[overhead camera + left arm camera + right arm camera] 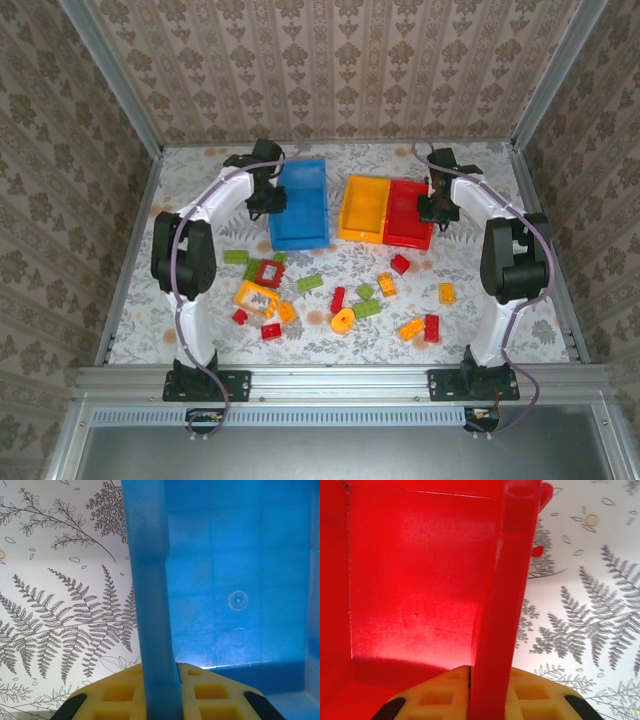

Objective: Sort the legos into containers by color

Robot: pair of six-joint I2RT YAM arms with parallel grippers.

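Three containers stand in a row at the back: blue (300,205), orange-yellow (365,208) and red (408,213). My left gripper (268,198) is shut on the blue container's left wall (150,605), with a yellow finger (117,695) on each side of it. My right gripper (437,205) is shut on the red container's right wall (505,605) in the same way. The blue floor (240,580) and the red floor (415,580) are bare. Several legos lie in front, among them a red frame (269,272), a yellow frame (257,297) and a yellow ring (343,319).
Loose green (310,283), red (400,264) and orange (447,293) bricks are scattered across the fern-patterned table (200,300) between the arms. Metal rails edge the table, and wallpapered walls stand behind and at both sides.
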